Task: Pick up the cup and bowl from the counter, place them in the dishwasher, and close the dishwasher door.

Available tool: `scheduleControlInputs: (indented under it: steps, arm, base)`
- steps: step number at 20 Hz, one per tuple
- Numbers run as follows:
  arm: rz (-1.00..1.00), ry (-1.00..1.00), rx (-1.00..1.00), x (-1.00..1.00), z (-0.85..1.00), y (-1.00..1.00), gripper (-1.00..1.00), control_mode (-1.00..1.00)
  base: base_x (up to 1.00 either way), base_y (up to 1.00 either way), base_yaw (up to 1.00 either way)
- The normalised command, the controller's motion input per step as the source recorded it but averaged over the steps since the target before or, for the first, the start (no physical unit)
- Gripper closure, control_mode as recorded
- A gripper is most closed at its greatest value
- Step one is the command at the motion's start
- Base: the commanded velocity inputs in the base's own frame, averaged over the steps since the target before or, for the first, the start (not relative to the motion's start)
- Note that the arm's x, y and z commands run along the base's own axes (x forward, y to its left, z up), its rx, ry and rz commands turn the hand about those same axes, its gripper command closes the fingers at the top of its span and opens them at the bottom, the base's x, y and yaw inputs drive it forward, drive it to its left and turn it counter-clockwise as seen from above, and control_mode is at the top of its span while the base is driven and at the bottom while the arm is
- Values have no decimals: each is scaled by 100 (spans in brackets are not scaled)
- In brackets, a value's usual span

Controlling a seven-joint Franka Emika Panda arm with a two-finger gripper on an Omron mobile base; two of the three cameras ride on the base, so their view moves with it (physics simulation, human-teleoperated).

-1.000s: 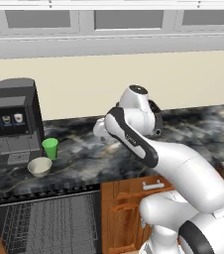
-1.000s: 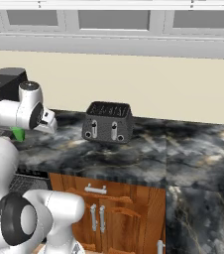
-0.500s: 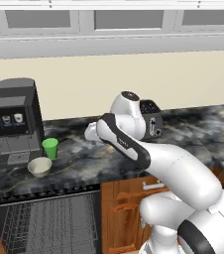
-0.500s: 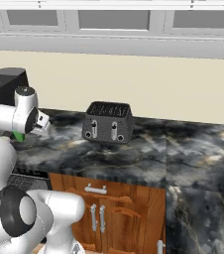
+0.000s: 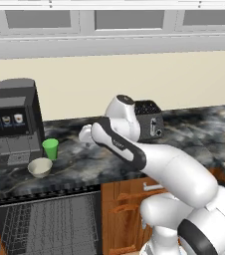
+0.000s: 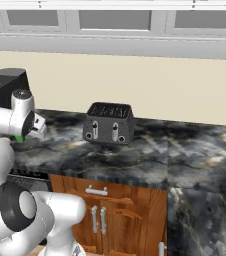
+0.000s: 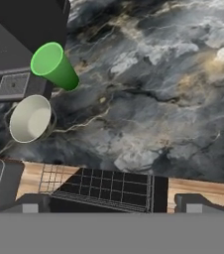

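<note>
Bright green cup (image 5: 50, 148), cream bowl (image 5: 40, 167) with pale interior, black-grey marbled counter (image 5: 194, 129) with pale and tan veins, black coffee machine (image 5: 12, 127), dark toaster (image 6: 109, 123), brown wooden cabinets (image 6: 110, 212), dark grey dishwasher (image 5: 45, 221) racks.

A glossy white arm (image 5: 174, 169) of rounded, tubular segments is seen, with dark grey to black rings at its joints. A large white disc rimmed in black marks the joint (image 5: 199, 239) farthest back from the claw; in the right base view the same kind of disc (image 6: 17, 206) is shown. Nearer the claw, a small dark cap tops the rounded wrist housing (image 5: 122, 107). Two small dark finger tips (image 7: 32, 202) are seen.
</note>
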Motion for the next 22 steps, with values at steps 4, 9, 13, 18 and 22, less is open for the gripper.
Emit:
scheduleControlInputs:
  steps: [4,9,13,18,22]
  arm:
    - [0,0,2,8,-11,22,-100,-100]
    - [0,0,0,17,-15,28,-100,-100]
    - [0,0,0,26,-15,24,-100,-100]
    - [0,0,0,32,-8,22,-100,-100]
    - [0,0,0,21,0,22,-100,-100]
  base:
    - [0,0,0]
    - [0,0,0]
    - [0,0,0]
    - [0,0,0]
    - [0,0,0]
